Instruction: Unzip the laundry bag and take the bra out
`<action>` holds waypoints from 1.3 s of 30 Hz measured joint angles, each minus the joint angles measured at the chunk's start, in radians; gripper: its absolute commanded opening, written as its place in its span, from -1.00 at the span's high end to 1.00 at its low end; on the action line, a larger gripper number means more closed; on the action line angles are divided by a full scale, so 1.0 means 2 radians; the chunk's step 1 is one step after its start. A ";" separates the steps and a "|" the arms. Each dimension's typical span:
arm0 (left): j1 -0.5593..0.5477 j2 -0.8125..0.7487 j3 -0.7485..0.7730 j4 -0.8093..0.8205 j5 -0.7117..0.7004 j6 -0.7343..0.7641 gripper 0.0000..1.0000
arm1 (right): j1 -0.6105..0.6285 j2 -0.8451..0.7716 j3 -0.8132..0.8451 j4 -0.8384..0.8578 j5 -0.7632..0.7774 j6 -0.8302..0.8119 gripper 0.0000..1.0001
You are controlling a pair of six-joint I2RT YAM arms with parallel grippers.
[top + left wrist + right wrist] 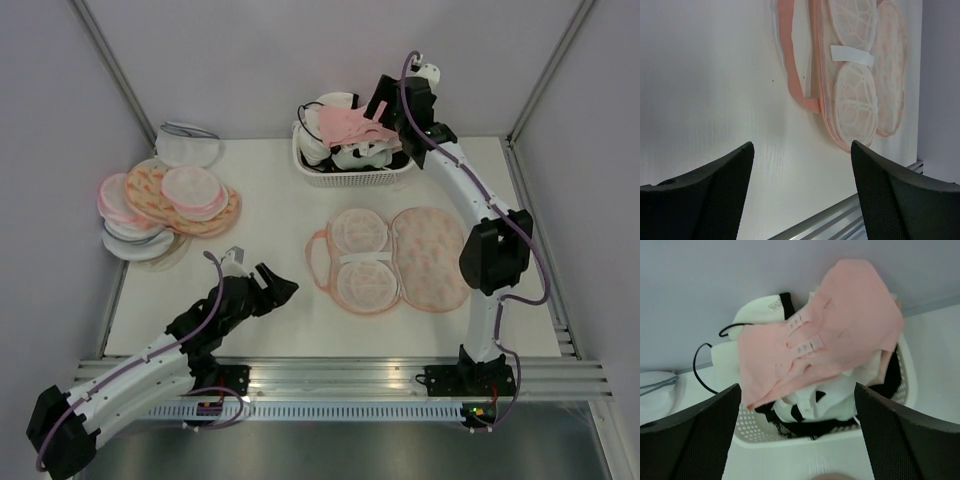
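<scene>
Bra (pixel 352 124): soft, light, limp; draped atop basket (pixel 350 180), upper centre of top view; pinch at band edge. Laundry bag (pixel 395 260): floppy, lying opened centre-right, seemingly empty. Right gripper (pixel 796 386), above bra, and left gripper (pixel 801 145): both spread wide, holding nothing.

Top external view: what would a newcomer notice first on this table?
The rounded peach printed fabric laundry bag lies unzipped and spread flat in the middle. At the far edge, the soft salmon-pink bra tops a heap of garments in a white perforated plastic basket, with the right end effector open over it. A pile of similar round pouches sits at left.
</scene>
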 measured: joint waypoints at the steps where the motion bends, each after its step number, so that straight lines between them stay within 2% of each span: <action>1: 0.000 -0.002 0.000 0.000 0.000 0.000 -0.64 | -0.001 -0.015 -0.009 -0.014 0.005 0.002 -0.96; 4: 0.000 -0.009 0.000 -0.006 0.000 0.000 -0.64 | -0.002 -0.060 -0.073 -0.030 0.016 0.004 -0.96; 10: 0.000 -0.036 -0.002 -0.013 0.003 0.000 -0.64 | -0.003 -0.211 -0.352 -0.068 0.067 0.034 -0.96; 16: 0.001 -0.039 -0.002 -0.013 0.005 0.000 -0.64 | -0.003 -0.378 -0.500 -0.105 0.138 0.081 -0.96; 20: 0.001 -0.029 -0.002 -0.013 0.010 0.000 -0.64 | -0.005 -0.446 -0.564 -0.121 0.171 0.117 -0.96; 27: 0.001 -0.022 -0.005 -0.013 0.018 0.000 -0.64 | -0.005 -0.462 -0.678 -0.154 0.170 0.184 -0.95; 33: 0.001 -0.022 -0.010 -0.012 0.019 0.000 -0.64 | -0.006 -0.502 -0.719 -0.178 0.169 0.240 -0.96; 38: 0.001 -0.020 -0.011 -0.011 0.019 0.000 -0.64 | -0.006 -0.557 -0.742 -0.188 0.172 0.273 -0.73; 39: 0.001 -0.018 -0.013 -0.008 0.019 0.000 -0.64 | -0.006 -0.563 -0.746 -0.189 0.173 0.278 -0.74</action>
